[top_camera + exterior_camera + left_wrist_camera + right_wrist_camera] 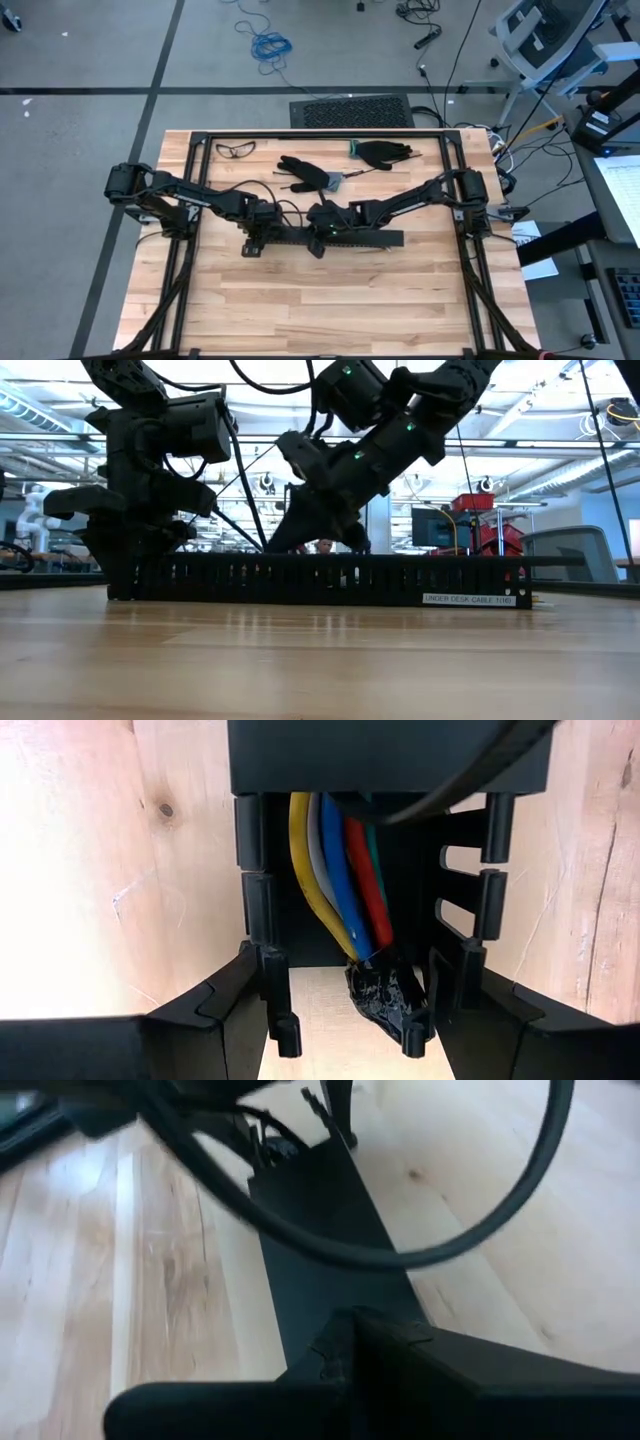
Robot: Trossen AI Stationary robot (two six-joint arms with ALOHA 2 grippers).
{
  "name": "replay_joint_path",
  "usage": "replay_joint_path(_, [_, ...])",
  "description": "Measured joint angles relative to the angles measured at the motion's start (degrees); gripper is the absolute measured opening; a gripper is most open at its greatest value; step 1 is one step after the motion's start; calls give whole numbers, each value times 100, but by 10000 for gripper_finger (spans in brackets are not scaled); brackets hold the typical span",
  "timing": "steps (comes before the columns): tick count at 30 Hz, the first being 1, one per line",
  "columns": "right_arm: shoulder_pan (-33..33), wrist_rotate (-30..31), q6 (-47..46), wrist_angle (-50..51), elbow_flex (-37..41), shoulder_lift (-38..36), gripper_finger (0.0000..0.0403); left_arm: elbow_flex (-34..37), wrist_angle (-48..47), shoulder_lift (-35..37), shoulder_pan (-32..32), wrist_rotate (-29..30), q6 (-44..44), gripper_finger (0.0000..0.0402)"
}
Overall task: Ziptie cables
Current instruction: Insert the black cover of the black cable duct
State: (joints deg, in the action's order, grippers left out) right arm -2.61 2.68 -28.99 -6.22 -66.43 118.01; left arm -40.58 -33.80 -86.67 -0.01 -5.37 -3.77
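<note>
From my station, the nearest thing in the low view is bare wooden table (pixel 320 660), filling the lower half of the frame. Across the middle runs the black slotted strip (pixel 330 582), with a white label (pixel 468 599) at its right end.

Over the strip's left end stands my left gripper (pixel 350 1040); its fingers (pixel 270 1010) are partly spread and straddle the end of the channel, one on each side, gripping nothing that I can make out. In the centre of the left wrist view I see the cables (pixel 340 880): yellow, white, blue, red and green strands lying side by side along the channel, between its slotted walls. Their near ends are bound into a glossy black taped lump (pixel 385 995) that pokes out of the strip's open end, sitting between the fingertips.

My right gripper (pixel 322 238) presses down on the strip near mid-frame of the high view, its claw fully closed and apparently empty.

Farther back, in the upper middle of the high view, lie two black gloves (pixel 310 172) and a pair of safety glasses (pixel 236 150).
</note>
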Motion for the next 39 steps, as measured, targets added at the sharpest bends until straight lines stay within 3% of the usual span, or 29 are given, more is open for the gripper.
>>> replay_joint_path(10, [35, -107, -16, 110, -421, 258, 0, -2, 0, 0, 0, 2, 26, 231])
replay_joint_path(22, [26, -125, 405, 2051, -352, -909, 0, -29, 166, 2, -2, 56, 37, 231])
replay_joint_path(39, [2, -80, 440, 1669, -452, -589, 0, -11, 201, 2, -2, 72, 131, 231])
